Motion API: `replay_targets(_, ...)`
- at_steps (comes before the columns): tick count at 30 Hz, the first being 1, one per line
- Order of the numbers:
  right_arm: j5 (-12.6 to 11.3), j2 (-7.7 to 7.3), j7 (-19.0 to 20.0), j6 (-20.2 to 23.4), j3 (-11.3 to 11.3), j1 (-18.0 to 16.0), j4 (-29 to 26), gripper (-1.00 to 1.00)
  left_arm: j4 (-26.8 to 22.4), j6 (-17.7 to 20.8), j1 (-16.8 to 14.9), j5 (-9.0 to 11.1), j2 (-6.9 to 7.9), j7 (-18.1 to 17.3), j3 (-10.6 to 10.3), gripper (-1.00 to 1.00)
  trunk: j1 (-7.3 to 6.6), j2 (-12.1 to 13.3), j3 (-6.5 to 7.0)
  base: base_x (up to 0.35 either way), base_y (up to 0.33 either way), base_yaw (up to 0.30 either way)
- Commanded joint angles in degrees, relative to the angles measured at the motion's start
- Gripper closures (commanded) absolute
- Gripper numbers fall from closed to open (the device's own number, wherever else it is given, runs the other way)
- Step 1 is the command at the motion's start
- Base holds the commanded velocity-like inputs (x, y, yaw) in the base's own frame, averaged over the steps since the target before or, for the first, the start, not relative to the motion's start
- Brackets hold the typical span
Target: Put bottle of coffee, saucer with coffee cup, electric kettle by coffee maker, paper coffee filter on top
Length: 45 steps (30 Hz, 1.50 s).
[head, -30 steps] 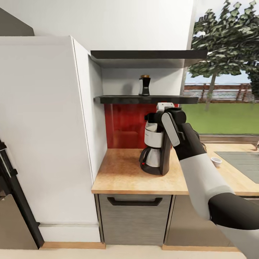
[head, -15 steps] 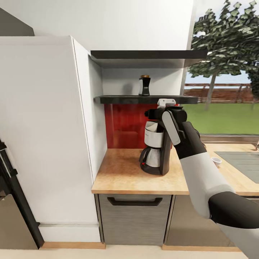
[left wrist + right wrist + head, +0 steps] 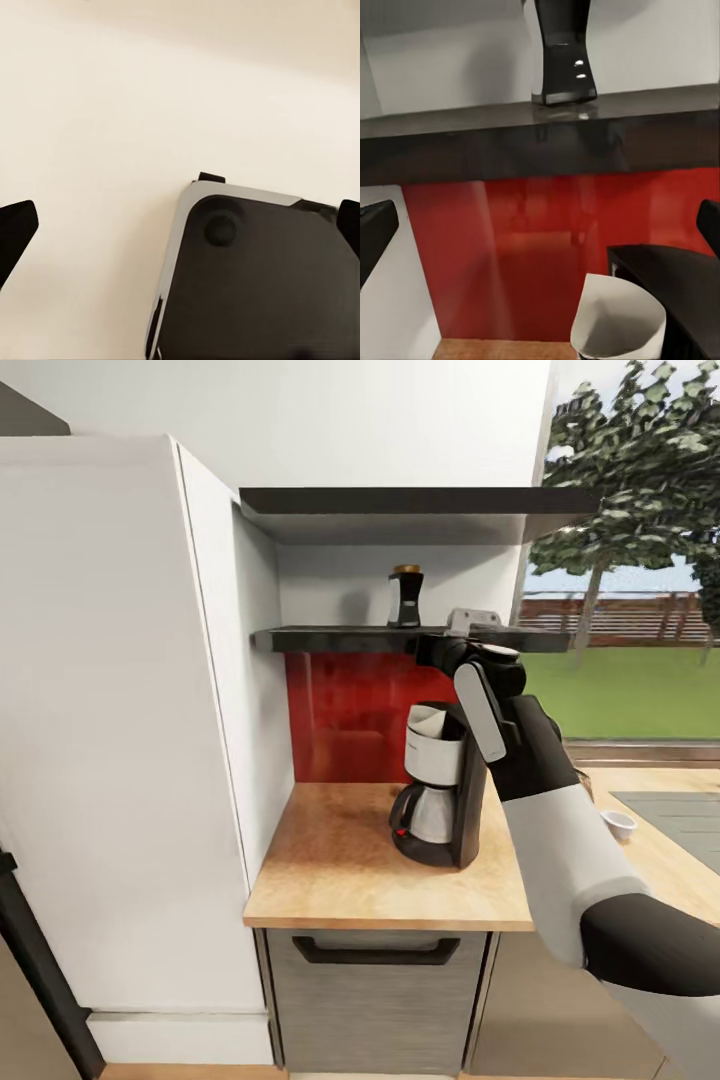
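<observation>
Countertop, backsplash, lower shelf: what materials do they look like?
Countertop: light wood, matte, faint grain visible. Backsplash: glossy red panel, maybe glass or lacquer, given its soft reflections. Lower shelf: dark polished slab, possibly stone or laminate; it mirrors the bottle faintly.

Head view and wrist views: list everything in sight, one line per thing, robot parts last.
bottle of coffee: one, dark with a brown cap, on the lower shelf.
shelves: two, black, in the wall niche.
coffee maker: one, black and silver, on the countertop.
paper filter: one, white, in the coffee maker's top.
countertop: one, wood.
small cup: one, white, on the counter at right.
backsplash: one, red.
right gripper: one, black, raised near the shelf edge.
</observation>
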Motion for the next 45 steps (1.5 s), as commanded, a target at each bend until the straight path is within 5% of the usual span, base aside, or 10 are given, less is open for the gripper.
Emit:
replay_targets(1,-0.61,-0.01,-0.57,0.24,0.09,-0.02,-0.32,-1.0,-0.05,-0.03,0.03,-0.05,0.03,0.07,0.18,-1.0,0.05,-0.02,-0.01,0.339,0.0,0.0)
replay_targets(10,-0.69,-0.01,-0.66,0.55,0.15,0.21,-7.13,-1.0,-0.04,0.08,0.03,-0.05,0.06,0.08,0.18,-1.0,0.05,-0.02,0.29,0.164,0.0,0.0)
replay_targets(29,-0.55,0.02,-0.72,0.74,0.22,0.32,-6.83,-1.0,1.45,0.04,0.12,-0.14,0.07,0.06,0.18,-1.0,0.05,-0.02,1.39,0.043,0.0,0.0)
replay_targets(36,-0.52,0.01,-0.64,1.43,0.01,0.21,0.24,-1.0,1.45,0.02,0.12,-0.14,0.01,-0.07,0.11,-1.0,0.05,-0.02,1.41,0.133,0.0,0.0)
replay_targets(40,-0.32,0.07,-0.53,1.16,0.07,-0.15,12.07,-1.0,1.5,0.02,0.12,-0.14,-0.06,-0.09,0.1,-1.0,0.05,-0.02,1.41,0.009,0.0,0.0)
replay_targets(45,-0.28,0.09,-0.49,-0.25,0.08,-2.21,15.49,-1.0,1.49,0.02,0.12,-0.14,-0.1,-0.1,0.1,-1.0,0.05,-0.02,1.41,0.001,0.0,0.0)
